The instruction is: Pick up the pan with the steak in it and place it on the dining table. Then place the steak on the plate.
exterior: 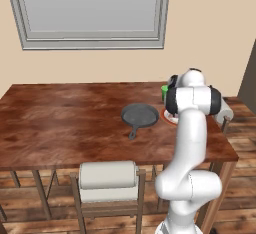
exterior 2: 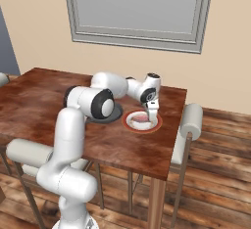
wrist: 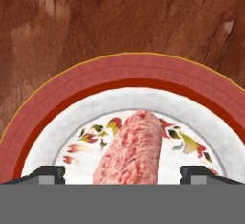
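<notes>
- Left base view: pan [exterior: 140, 115] sits flat on the worktop [exterior: 60, 123], nothing in it, short handle pointing toward the near edge. Just to its right a slice of the plate [exterior: 169, 117] shows past the arm; a small green cup [exterior: 164, 92] stands behind that. A chair with a pale padded back [exterior: 108, 175] is tucked in at the near edge, below the pan. The arm's white upper link rises in front of the worktop's right end and covers most of the plate.
- Right base view: plate [exterior 2: 142, 122] near the worktop's [exterior 2: 162, 149] right end, steak [exterior 2: 141, 119] lying on its whitish centre. Pan rim [exterior 2: 115, 114] shows just left of the plate, mostly behind the elbow. A second chair [exterior 2: 190, 121] stands at the right end. Arm reaches across, hand pointing down, pincer [exterior 2: 149, 116] right over the plate.
- Hand view: steak [wrist: 133, 150] flat on the plate [wrist: 122, 74], red-orange rim around it, wood-grain worktop [wrist: 119, 17] beyond. Finger tips [wrist: 47, 174] stand wide apart on either side of the steak, clear of it: pincer [wrist: 123, 174] open, gripping nothing.
</notes>
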You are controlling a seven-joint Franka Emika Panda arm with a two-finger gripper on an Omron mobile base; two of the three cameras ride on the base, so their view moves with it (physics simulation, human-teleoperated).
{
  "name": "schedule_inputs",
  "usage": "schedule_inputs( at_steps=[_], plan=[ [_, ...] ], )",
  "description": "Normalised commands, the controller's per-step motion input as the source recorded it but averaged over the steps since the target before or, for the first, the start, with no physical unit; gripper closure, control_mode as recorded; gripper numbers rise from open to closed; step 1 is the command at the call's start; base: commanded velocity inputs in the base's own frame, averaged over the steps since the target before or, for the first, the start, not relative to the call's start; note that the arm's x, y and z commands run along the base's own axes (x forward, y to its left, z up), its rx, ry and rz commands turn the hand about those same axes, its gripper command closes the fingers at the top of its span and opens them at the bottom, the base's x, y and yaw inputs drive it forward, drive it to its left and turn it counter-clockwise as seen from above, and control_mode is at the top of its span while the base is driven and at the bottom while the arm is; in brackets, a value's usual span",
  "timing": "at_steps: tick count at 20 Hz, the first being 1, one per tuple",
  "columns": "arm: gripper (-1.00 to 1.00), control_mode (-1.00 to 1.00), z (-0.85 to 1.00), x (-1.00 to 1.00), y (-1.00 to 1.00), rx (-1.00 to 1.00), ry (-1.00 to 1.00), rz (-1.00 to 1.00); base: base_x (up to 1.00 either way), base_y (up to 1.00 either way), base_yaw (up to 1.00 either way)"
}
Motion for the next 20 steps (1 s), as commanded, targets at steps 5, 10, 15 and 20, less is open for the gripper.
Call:
schedule_inputs(
  at_steps=[5,10,15,20],
  plan=[
    [-1.00,-1.00,0.24,-0.07,-0.03,0.04,-0.02,0.00,0.00,0.00,0.00],
    [-1.00,-1.00,0.60,-0.35,0.04,0.01,-0.01,0.00,0.00,0.00,0.00],
    [-1.00,-1.00,0.76,-0.42,0.17,0.00,-0.02,0.03,0.00,0.00,0.00],
    [-1.00,-1.00,0.52,-0.66,0.21,-0.05,-0.10,0.08,0.00,0.00,0.00]
  ],
)
